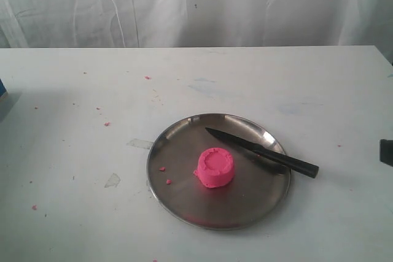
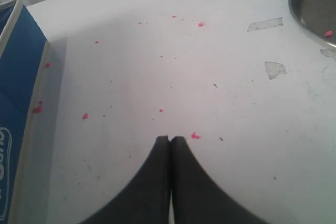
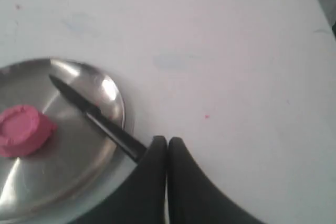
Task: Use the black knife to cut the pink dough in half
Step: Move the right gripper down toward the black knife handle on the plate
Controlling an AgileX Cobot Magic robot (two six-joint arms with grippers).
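Steel plate (image 1: 178,204) is sitting on the white worktop (image 1: 73,108), toward the near edge and a little right of the middle, as you are seeing it from the exterior camera. Pink dough (image 1: 215,168) is resting near the plate's centre as 1 round puck with a ringed top, uncut. Black knife (image 1: 264,153) is lying across the plate's right side, its point aiming in toward the plate's far-left rim and its handle overhanging the right rim onto the worktop. Blade and dough are sitting just beside each other, apart.

Your left gripper (image 2: 170,139) is hovering over bare worktop near the left edge, fingers pressed together with nothing between them. A blue container (image 2: 18,108) is standing at that left edge, just beside it. Small pink crumbs (image 2: 195,136) are lying scattered across the surface, 1 just beside the fingertips, and 2 bits of clear tape (image 2: 274,68) are lying between the gripper and the plate.

Your right gripper (image 3: 167,140) is hanging toward the right edge, fingers closed on nothing, tips just beside the knife's handle end. Contact with the handle cannot be told.
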